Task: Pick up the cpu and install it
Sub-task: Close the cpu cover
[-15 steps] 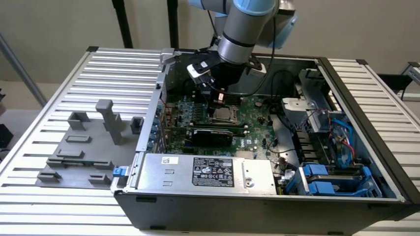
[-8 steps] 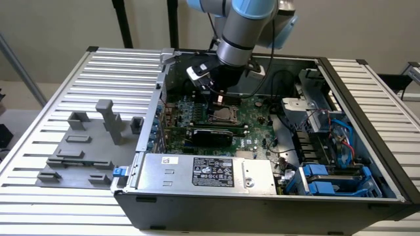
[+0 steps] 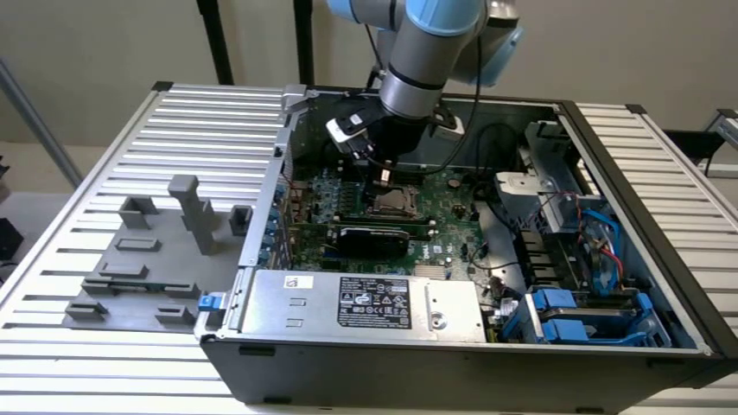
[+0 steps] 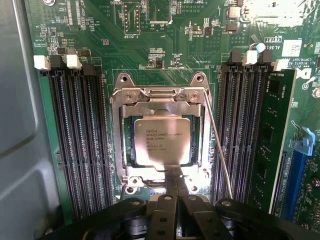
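1 flat, square, silver-grey cpu (image 4: 161,135)

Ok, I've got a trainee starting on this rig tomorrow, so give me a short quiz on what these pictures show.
1. True or false: the gripper stands wide open.
2. The cpu lies: A) on the floor; B) inside the metal socket frame; C) lifted in the air.
3. In the exterior view, on which side of the computer case do the grey fixture blocks stand?
Key: 1 false, it is shut, with its tip at the cpu's edge. 2 B. 3 the exterior view's left.
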{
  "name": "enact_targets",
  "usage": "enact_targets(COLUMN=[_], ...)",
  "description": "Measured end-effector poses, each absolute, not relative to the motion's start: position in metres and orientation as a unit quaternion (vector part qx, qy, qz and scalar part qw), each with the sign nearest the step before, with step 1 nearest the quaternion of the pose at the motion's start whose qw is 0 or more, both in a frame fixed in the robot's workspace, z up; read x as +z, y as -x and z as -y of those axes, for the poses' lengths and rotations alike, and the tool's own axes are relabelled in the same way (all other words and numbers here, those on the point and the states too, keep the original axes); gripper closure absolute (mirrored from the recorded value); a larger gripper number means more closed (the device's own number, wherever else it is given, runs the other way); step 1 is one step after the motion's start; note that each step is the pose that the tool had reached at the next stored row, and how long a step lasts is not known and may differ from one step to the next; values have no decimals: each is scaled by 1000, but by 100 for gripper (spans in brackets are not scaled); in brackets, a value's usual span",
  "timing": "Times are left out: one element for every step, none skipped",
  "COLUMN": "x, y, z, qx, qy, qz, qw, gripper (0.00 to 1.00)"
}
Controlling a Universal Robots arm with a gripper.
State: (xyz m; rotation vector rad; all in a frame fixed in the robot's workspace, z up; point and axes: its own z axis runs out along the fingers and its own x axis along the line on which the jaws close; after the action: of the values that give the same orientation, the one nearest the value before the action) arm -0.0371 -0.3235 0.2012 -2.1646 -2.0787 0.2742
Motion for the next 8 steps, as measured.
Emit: enact_targets(x=[201,202,204,207,209,211,213,215], y=[37,37,37,37,38,39,40,42], z=[324,324,324,324,324,324,324,325], qx=[91,91,91,90,91,91,91,91], qy=[717,717,717,717,717,717,717,717], qz=[688,688,688,688,688,688,688,688], qw=[64,64,64,64,64,64,64,64], gripper=[89,89,89,89,89,89,89,89])
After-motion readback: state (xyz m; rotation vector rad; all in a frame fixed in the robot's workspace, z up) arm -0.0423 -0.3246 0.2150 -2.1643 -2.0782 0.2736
